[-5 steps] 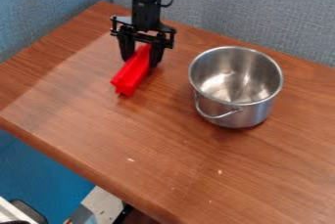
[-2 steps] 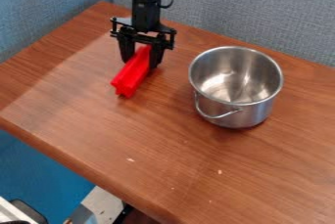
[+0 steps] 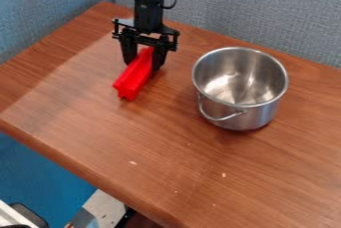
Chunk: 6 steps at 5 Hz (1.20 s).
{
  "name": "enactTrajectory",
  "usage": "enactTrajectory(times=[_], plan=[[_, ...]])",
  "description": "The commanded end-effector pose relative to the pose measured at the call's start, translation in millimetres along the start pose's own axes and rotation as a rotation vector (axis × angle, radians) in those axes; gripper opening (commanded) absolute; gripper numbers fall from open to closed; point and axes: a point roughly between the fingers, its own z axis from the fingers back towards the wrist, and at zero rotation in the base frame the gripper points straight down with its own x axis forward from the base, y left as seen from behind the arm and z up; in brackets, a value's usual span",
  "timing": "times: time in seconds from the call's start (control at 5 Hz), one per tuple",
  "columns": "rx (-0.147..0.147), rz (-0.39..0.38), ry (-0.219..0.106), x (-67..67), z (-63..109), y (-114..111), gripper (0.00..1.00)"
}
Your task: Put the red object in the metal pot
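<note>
Upper left of centre in the frame: the red object (image 3: 135, 76), a bar, is seen lying aslant on the wooden table (image 3: 147, 162), its near end pointed down and slightly left, its far end run up between the fingers of the black gripper (image 3: 144, 51). Right of centre, just apart from it, the metal pot (image 3: 240, 88) is seen upright, mouth open and nothing visible inside, its wire handle (image 3: 221, 115) hung down at the lower left of the wall.

Handling, as judged: light, probably stiff enough to be carried by one end without sagging; little fragility expected. The faces may be slippery, and with a hold at the far end only, the near end could droop or swing. A grip across the narrow width, nearer the middle, would be better balanced; the present end hold should serve if firm.

The hand: fingers closed in on the far part of the bar, one to each side, clamped on it by all appearance; contact at the very tips is partly hidden by the dark fingers. No touch on the pot is seen.

Step in hand, as judged: the grasp, with the lift still to be made. A raise well above the rim is called for, then a passage rightward; a low-hanging end might be caught on rim or handle.
</note>
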Motion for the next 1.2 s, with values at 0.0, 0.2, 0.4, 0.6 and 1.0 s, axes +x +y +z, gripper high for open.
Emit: enactTrajectory(times=[0.0, 0.2, 0.4, 0.6, 1.0], plan=[[0.005, 0.001, -0.122, -1.6, 46.0, -0.3, 0.0], [0.003, 0.003, -0.121, -2.6, 46.3, -0.3, 0.0], [0.008, 0.007, -0.117, -2.5, 45.8, 0.4, 0.0], [0.012, 0.011, -0.114, -2.5, 45.3, 1.1, 0.0], [0.021, 0.019, -0.107, -2.2, 44.4, 2.6, 0.0]])
